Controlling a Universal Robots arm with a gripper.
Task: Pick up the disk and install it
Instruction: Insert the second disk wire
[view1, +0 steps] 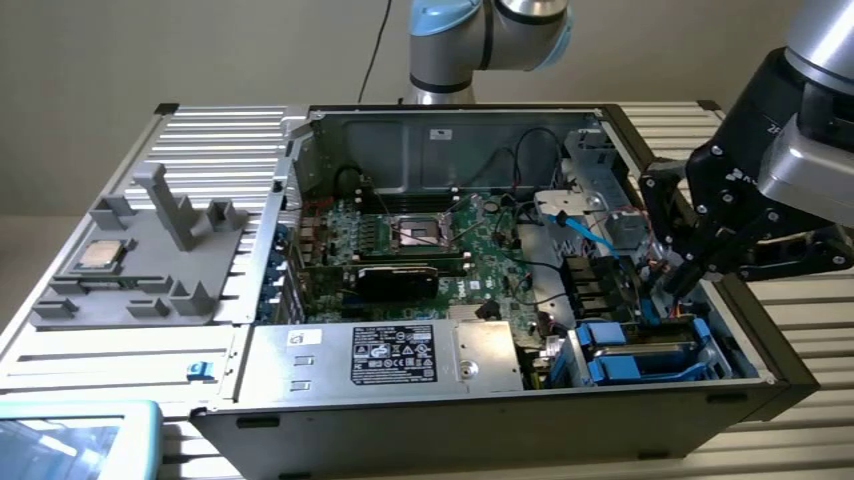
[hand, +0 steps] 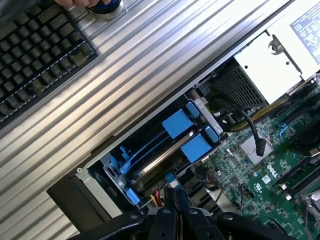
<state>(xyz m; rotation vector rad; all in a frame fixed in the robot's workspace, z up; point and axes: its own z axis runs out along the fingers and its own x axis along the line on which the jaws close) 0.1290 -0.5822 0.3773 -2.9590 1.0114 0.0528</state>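
- Gripper (view1: 683, 285) hangs over the open PC case (view1: 400, 420) at the exterior view's right, fingers pressed together, nothing pinched between them; wrist view shows the tips (hand: 172, 200) closed just above the drive bay.
- Disk (hand: 160, 157) sits edge-up in the drive bay near the case's front corner, w/ its blue carrier (view1: 641, 360) around it; blue tabs at one end, metal edge showing between the rails.
- Gripper tips are near the disk's end by the cables, can't tell if touching.
- Motherboard (view1: 441, 250) w/ empty CPU socket (view1: 416, 232) lies mid-case; silver PSU box (view1: 387, 355) w/ black label just beside the bay.
- Grey fixture tray (view1: 134, 270) at the exterior view's left holds a CPU chip (view1: 96, 256).
- Keyboard (hand: 35, 55) rests on the ribbed table (hand: 150, 65), well apart from the case.
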